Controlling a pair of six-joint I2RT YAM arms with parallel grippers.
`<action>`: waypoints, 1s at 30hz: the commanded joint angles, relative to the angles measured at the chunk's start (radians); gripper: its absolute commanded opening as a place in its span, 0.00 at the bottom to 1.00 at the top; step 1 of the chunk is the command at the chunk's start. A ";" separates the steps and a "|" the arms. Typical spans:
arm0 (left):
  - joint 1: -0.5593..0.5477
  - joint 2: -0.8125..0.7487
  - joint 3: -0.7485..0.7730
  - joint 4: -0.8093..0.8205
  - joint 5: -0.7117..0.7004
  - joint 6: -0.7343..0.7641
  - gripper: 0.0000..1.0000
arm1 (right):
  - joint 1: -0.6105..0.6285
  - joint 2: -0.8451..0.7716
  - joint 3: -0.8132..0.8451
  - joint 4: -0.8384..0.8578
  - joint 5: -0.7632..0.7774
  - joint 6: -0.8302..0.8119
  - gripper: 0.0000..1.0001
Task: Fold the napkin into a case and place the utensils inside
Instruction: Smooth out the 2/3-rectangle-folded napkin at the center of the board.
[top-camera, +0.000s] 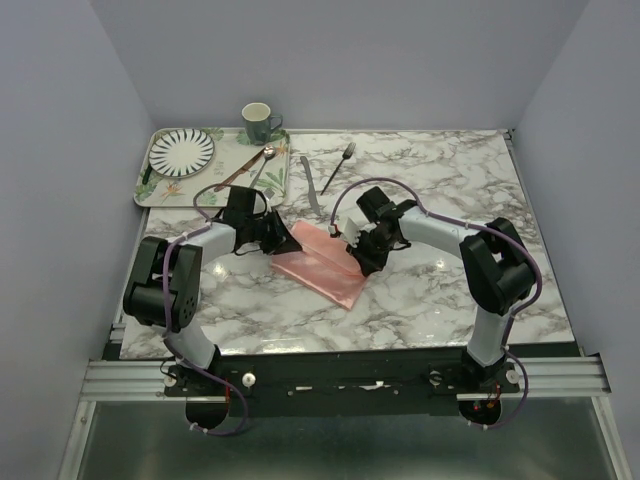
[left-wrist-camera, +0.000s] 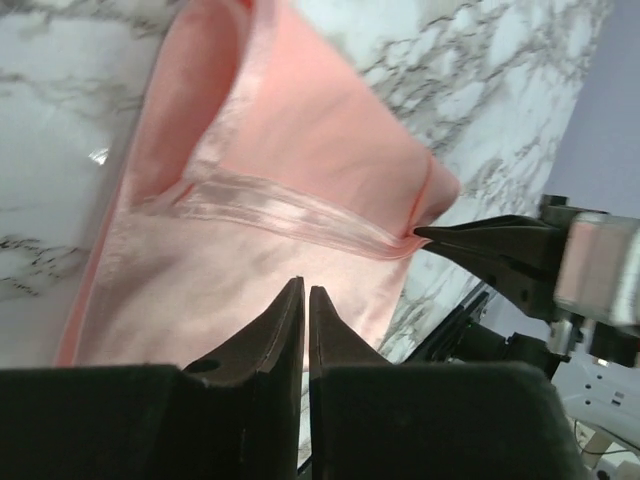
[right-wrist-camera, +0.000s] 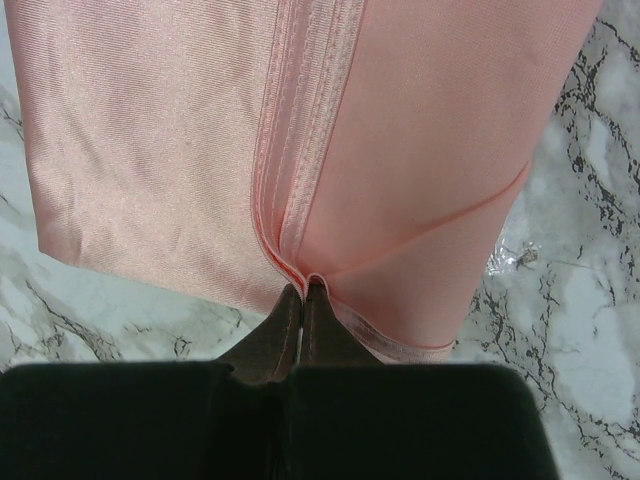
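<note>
The napkin (top-camera: 322, 265) is lying folded into a long strip at the middle of the surface (top-camera: 430, 300). In the overhead view its long axis is running from 10 o'clock to 4 o'clock. The right claw (right-wrist-camera: 303, 288) is pinching the folded hem at the strip's 4 o'clock short end, jaws closed on the cloth. The left claw (left-wrist-camera: 305, 292) is hanging over the 10 o'clock end, jaws parted by only a narrow slit, with no cloth showing between them. That arm is judged the nearer for taking the free end. The fork (top-camera: 341, 163) and knife (top-camera: 312, 186) are lying apart from the napkin toward 12 o'clock, not yet inside.
</note>
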 joint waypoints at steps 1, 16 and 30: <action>-0.004 -0.040 0.063 0.057 0.066 0.025 0.17 | 0.006 0.011 -0.040 0.047 0.085 -0.049 0.01; -0.043 0.223 0.136 0.162 -0.028 -0.090 0.14 | 0.008 -0.023 -0.065 0.128 0.182 -0.142 0.01; -0.043 0.299 0.093 0.134 -0.081 -0.092 0.09 | -0.015 -0.156 0.029 -0.118 0.050 -0.024 0.38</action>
